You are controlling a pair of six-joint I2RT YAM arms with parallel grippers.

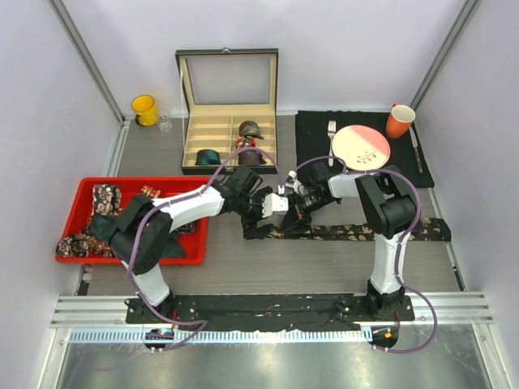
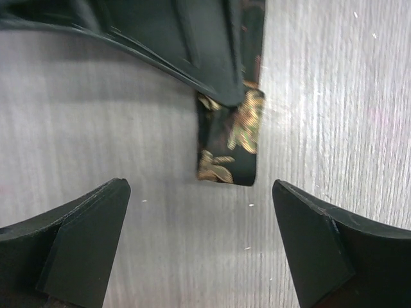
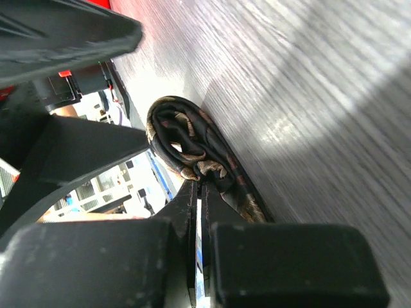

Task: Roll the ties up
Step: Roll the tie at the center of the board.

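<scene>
A dark floral tie [image 1: 365, 231] lies stretched across the table, its left end folded into a loose coil [image 3: 183, 144]. My right gripper [image 3: 200, 183] is shut on that coiled end, with fabric pinched at its tips. In the top view the right gripper [image 1: 293, 214] meets the left gripper [image 1: 264, 206] over the tie's left end. The left gripper [image 2: 200, 192] is wide open above bare table, with the tie's folded end [image 2: 228, 151] just beyond its fingertips [image 2: 83, 244]. One dark finger of the right gripper [image 2: 192, 45] covers the tie's upper part there.
A red tray [image 1: 81, 190] at left holds several loose ties [image 1: 105, 198]. An open box [image 1: 227, 134] behind holds rolled ties [image 1: 250, 130]. A black mat [image 1: 312, 134] at back right carries a plate [image 1: 361, 147], fork, knife and orange cup [image 1: 400, 121]. A yellow mug [image 1: 145, 109] stands back left.
</scene>
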